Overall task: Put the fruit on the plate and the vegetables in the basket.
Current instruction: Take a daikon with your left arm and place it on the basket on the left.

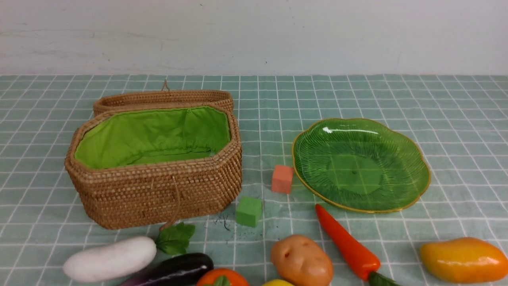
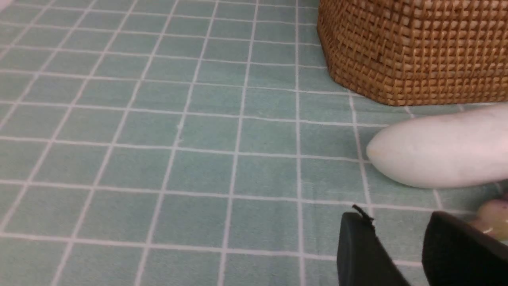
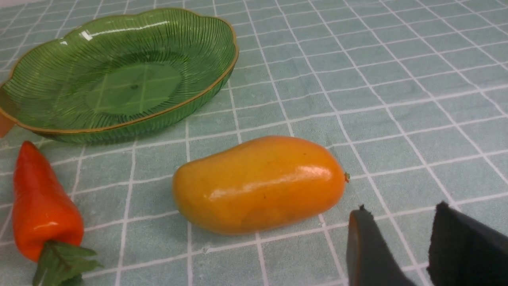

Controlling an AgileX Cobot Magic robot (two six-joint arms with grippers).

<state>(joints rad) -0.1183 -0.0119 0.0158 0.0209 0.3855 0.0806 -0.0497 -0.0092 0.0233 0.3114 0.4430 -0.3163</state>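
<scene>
The open wicker basket (image 1: 158,194) with green lining stands at the left and the green glass plate (image 1: 361,167) at the right, both empty. Along the front edge lie the white radish (image 1: 111,258), eggplant (image 1: 174,270), persimmon (image 1: 222,278), lemon (image 1: 278,283), potato (image 1: 301,260), carrot (image 1: 349,246) and mango (image 1: 464,258). Neither gripper shows in the front view. My left gripper (image 2: 399,216) is open over bare cloth, close to the radish (image 2: 440,147). My right gripper (image 3: 401,208) is open and empty beside the mango (image 3: 258,182), near the carrot (image 3: 43,206) and plate (image 3: 119,75).
The basket's lid (image 1: 162,97) lies back behind it. A salmon cube (image 1: 282,178) and a green cube (image 1: 249,211) sit between basket and plate. A white wall closes the far side of the checked tablecloth.
</scene>
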